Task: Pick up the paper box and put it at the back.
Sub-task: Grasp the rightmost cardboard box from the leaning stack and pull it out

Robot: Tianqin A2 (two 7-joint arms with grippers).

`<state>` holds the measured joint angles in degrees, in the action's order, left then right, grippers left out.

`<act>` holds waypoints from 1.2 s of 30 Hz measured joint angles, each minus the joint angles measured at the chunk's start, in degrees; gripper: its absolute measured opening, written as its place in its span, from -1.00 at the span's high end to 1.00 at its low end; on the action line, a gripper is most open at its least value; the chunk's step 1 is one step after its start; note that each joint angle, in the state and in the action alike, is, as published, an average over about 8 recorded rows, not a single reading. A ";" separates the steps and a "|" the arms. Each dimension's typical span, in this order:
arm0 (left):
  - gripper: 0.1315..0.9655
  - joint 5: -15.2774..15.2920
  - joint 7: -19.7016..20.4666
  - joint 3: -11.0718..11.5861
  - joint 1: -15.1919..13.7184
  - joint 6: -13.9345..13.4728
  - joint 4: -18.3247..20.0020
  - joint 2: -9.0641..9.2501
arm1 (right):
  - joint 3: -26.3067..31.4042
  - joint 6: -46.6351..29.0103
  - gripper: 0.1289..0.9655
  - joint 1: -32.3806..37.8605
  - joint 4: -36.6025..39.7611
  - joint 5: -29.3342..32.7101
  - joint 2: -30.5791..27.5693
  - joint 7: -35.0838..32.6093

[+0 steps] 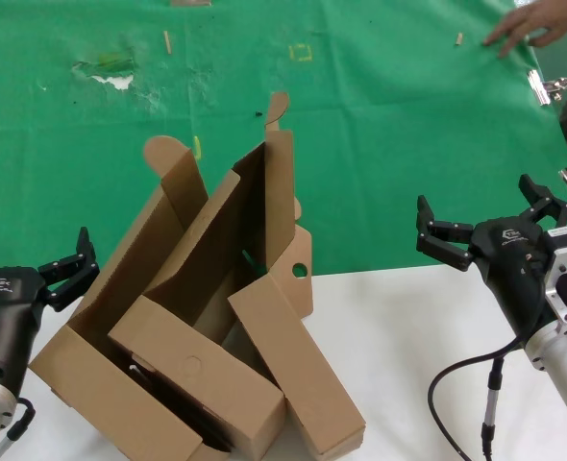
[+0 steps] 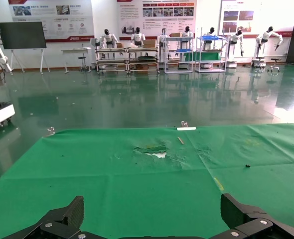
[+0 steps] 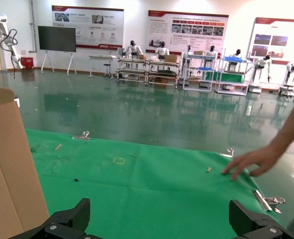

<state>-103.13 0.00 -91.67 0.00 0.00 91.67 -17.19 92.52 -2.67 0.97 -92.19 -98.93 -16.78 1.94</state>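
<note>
Green cloth [image 1: 380,144] covers the far table; I see white tabletop [image 1: 408,327] nearer me. The paper box [image 1: 264,240] stands open among a larger box [image 1: 101,317] and a long carton [image 1: 197,375], straddling the cloth's near edge. My left gripper [image 1: 67,264] hovers left of the pile, fingers spread wide; my right gripper [image 1: 490,226] hovers right of it, equally wide, bare tabletop between. Wrist views add a glossy hall floor [image 2: 137,99]; a person's hand [image 3: 251,162] rests on the cloth's far edge.
</note>
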 joint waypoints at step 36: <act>-0.91 0.00 0.01 0.00 0.00 0.00 0.00 0.00 | -13.74 -18.15 -1.00 -5.25 -10.72 -7.36 0.09 -17.93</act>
<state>-103.13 0.01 -91.68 0.00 0.00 91.67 -17.19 78.78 -20.82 -4.28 -102.90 -106.29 -16.69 -15.99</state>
